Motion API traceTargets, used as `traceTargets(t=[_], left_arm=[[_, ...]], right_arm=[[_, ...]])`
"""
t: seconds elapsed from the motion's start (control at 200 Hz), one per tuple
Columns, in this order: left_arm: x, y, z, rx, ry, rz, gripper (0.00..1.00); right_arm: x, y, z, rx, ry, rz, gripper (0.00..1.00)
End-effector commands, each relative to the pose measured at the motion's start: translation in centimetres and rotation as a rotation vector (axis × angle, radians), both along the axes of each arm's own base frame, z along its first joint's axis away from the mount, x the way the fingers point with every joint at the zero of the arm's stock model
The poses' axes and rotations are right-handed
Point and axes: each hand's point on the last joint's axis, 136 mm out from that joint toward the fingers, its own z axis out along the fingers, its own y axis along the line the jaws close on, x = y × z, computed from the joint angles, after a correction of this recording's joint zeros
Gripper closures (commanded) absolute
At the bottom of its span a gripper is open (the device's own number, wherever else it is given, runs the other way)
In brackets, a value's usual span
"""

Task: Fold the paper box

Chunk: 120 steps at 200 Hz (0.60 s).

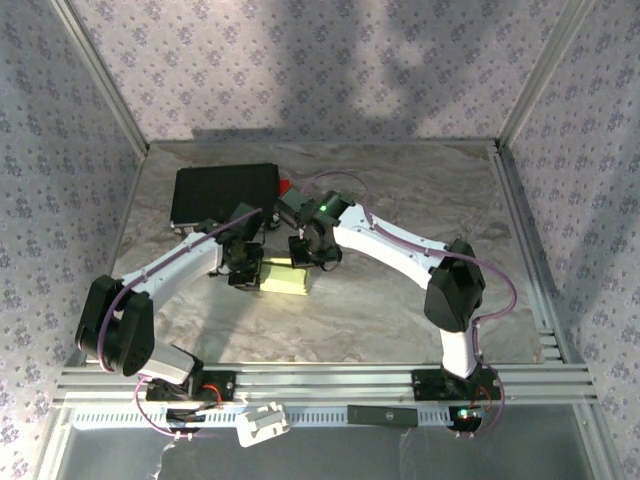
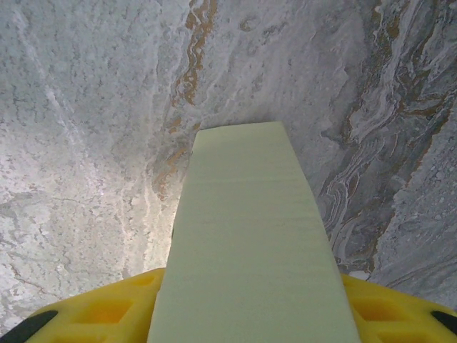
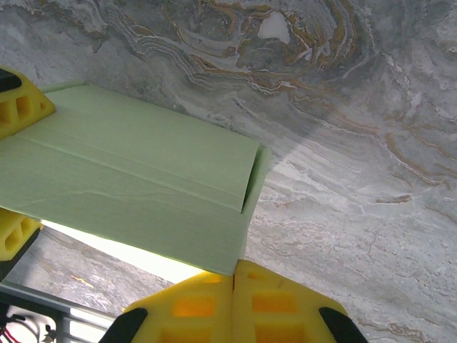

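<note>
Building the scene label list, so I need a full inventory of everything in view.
paper box: 1, pale yellow-green, table centre, between the grippers
black case: 1, black, back left of table
red object: 1, red, at the case's right edge, too small to identify
white plastic part: 1, white, on the front rail, left of centre
table: 1, grey marbled
left gripper: 1, yellow fingers, clamped across the paper box
right gripper: 1, yellow fingers, shut, at the box's corner
</note>
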Motion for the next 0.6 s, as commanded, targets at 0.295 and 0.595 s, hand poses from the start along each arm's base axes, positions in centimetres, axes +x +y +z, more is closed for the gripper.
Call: traceTargets(t=[0.295, 0.595], left_arm=[[-1.7, 1.1, 1.5, 0.05, -0.012, 0.004, 0.22], [-0.4, 1.5, 3.3, 0.029, -0.182, -0.118, 0.05]], right_arm=[[-0.2, 2.2, 0.7, 0.066, -0.007, 0.079, 1.0], [0.1, 1.9, 0.0, 0.056, -0.016, 0.091, 1.0]])
